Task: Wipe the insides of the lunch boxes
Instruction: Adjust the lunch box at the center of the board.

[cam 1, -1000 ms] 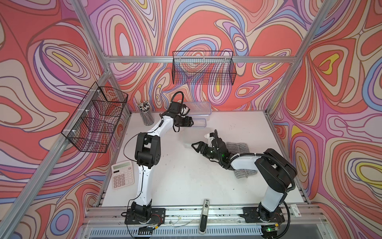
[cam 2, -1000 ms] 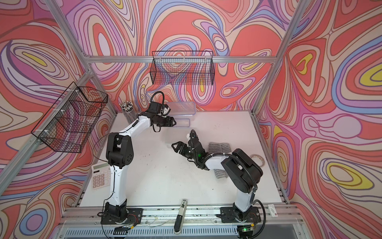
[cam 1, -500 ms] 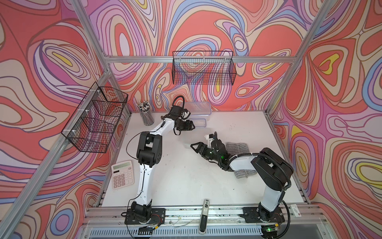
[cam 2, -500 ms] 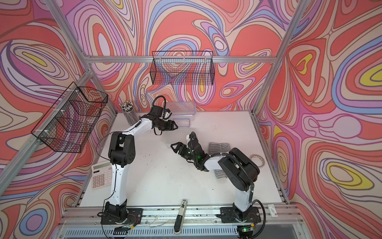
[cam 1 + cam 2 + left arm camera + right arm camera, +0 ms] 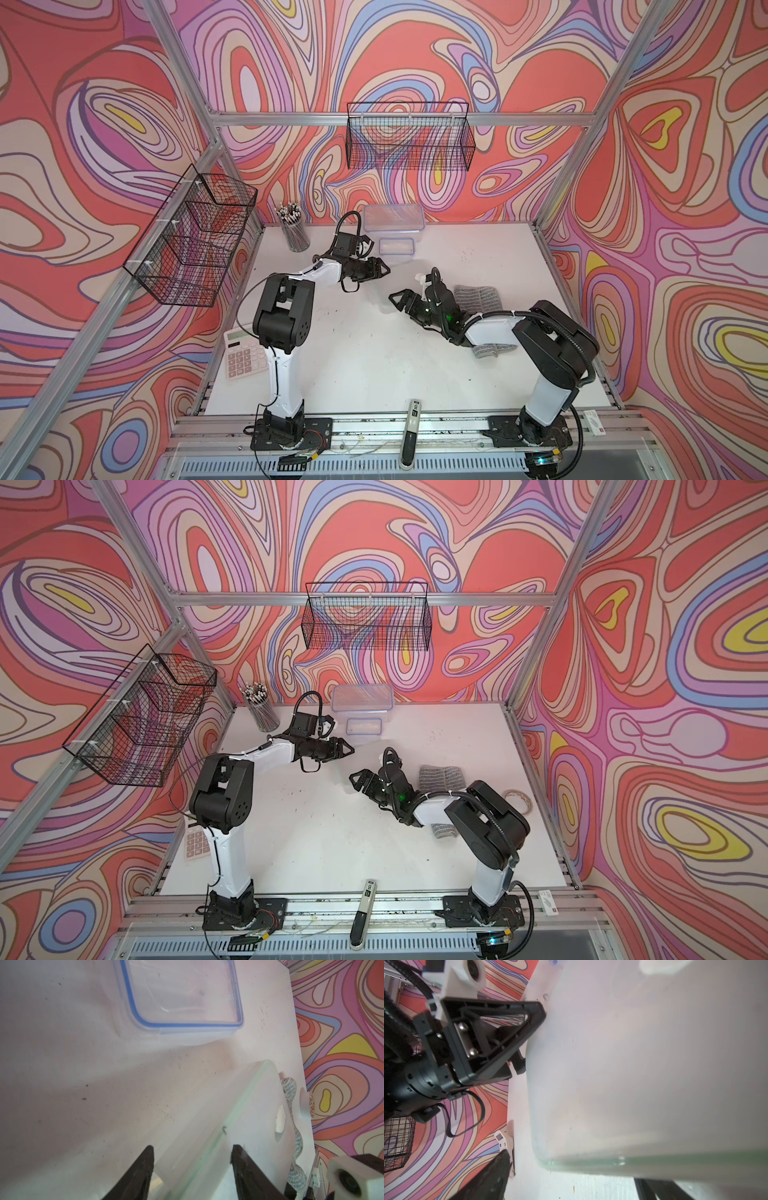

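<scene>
The frosted box (image 5: pixel 643 1074) is lying mid-table between the two grippers. It is a round-cornered tub of cloudy plastic with a pale green seam running under its white-tabbed lid. Whether it is resting or lifted I cannot tell. The left gripper (image 5: pixel 192 1153) is reaching in from the left, its black wedge-shaped fingers part-spread and straddling that seamed edge. The right gripper (image 5: pixel 398 302) is facing it from the right, jaws standing wide beside the box. Whether they are pressing its walls I cannot tell. At the far edge the large box (image 5: pixel 394 216) is sitting lidded, clear with a blue rim, and the small box (image 5: pixel 397 246) is sitting just nearer. A grey ribbed cloth (image 5: pixel 476 297) is lying right of centre, partly under the right arm, on the scuffed white table (image 5: pixel 365 365).
</scene>
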